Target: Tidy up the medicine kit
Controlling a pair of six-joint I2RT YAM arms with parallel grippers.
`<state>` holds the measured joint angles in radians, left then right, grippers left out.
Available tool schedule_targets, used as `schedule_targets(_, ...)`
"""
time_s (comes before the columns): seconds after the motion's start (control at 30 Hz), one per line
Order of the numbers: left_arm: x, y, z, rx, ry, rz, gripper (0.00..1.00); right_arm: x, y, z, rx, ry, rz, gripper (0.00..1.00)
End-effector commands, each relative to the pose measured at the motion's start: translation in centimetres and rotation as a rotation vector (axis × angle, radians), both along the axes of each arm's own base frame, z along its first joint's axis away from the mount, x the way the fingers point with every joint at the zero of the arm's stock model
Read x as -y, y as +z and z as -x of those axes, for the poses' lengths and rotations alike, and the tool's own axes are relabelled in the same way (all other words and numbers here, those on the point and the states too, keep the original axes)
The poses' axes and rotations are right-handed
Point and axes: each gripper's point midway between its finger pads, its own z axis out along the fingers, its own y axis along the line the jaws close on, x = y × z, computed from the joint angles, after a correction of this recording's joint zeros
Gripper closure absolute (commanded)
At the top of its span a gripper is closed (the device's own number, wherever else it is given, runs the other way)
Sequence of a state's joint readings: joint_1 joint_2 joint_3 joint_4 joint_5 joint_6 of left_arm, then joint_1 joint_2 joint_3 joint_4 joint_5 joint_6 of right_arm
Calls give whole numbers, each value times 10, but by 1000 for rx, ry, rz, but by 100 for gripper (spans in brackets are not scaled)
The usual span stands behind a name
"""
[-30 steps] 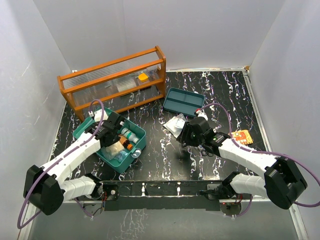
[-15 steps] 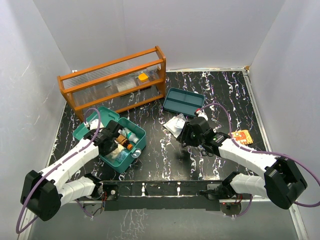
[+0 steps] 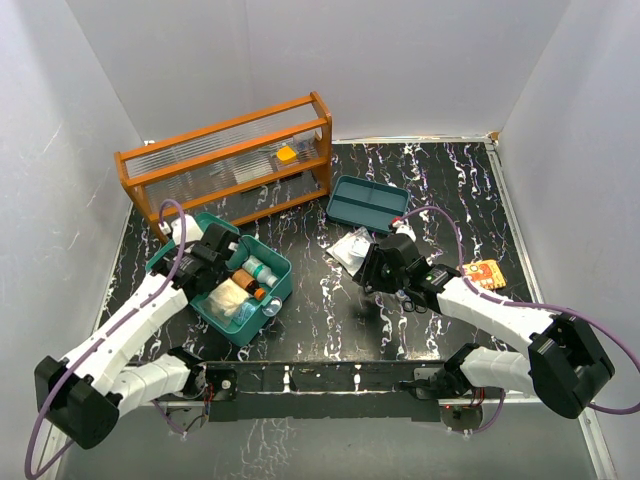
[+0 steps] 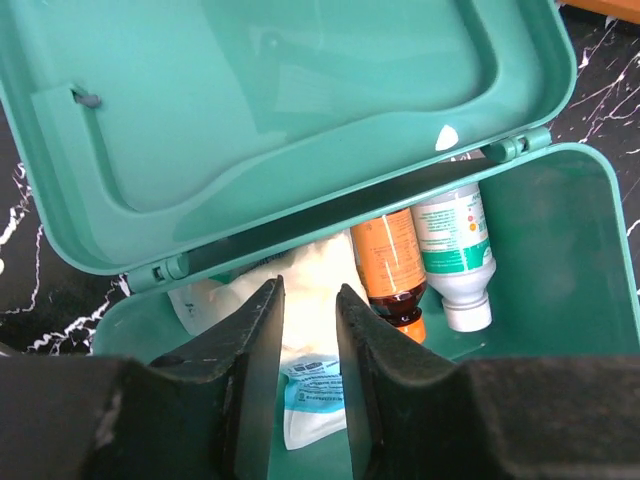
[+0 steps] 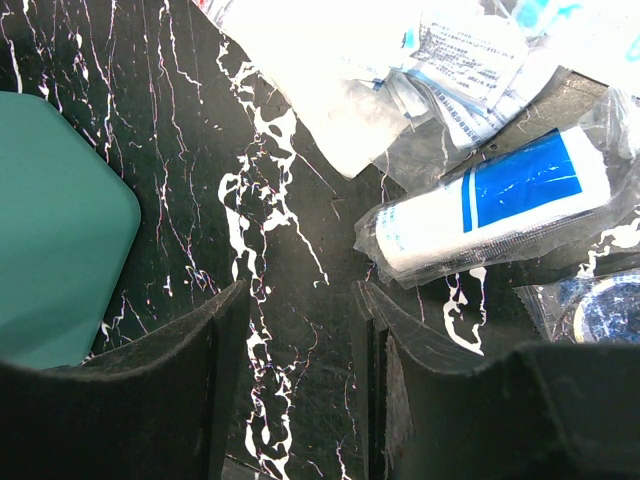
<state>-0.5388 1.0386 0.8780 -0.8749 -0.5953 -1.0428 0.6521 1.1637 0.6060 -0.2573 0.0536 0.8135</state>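
The teal medicine kit (image 3: 262,297) stands open at the left, its lid (image 3: 190,232) laid back. In the left wrist view the lid (image 4: 280,110) fills the top. The box (image 4: 585,300) below it holds an orange bottle (image 4: 392,262), a white bottle (image 4: 455,250), white gauze (image 4: 312,285) and a blue-white sachet (image 4: 312,395). My left gripper (image 4: 308,292) hovers over the gauze, narrowly open and holding nothing. The kit's tray insert (image 3: 367,203) lies apart at the centre back. My right gripper (image 5: 300,290) is open above bare tabletop beside a wrapped bandage roll (image 5: 490,210).
An orange-brown wooden rack (image 3: 225,165) stands behind the kit. A pile of white packets (image 3: 350,248) lies between the tray and my right gripper (image 3: 368,268). A small orange card (image 3: 485,272) rests at the right. White walls close in the table.
My left gripper has risen and drawn back from the box's contents toward the lid. The right arm has not moved.
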Motion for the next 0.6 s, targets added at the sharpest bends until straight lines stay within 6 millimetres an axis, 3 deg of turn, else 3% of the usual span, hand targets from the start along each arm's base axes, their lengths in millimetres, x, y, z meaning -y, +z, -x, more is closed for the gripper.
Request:
schedule_targets(0.0, -11, 7, 1, 16, -40, -70, 75, -6, 29, -17, 93, -21, -49, 57)
schedule_targets(0.27, 0, -28, -6, -8, -93, -59, 78, -4, 28, -16, 91, -23, -43, 57)
schedule_targets(0.4, -4, -52, -3, -57, -91, -93, 80, -3, 29, -18, 99, -31, -37, 57)
schedule_targets(0.57, -6, -65, -1, -69, -92, -105, 80, 1, 39, -30, 145, -61, -11, 56)
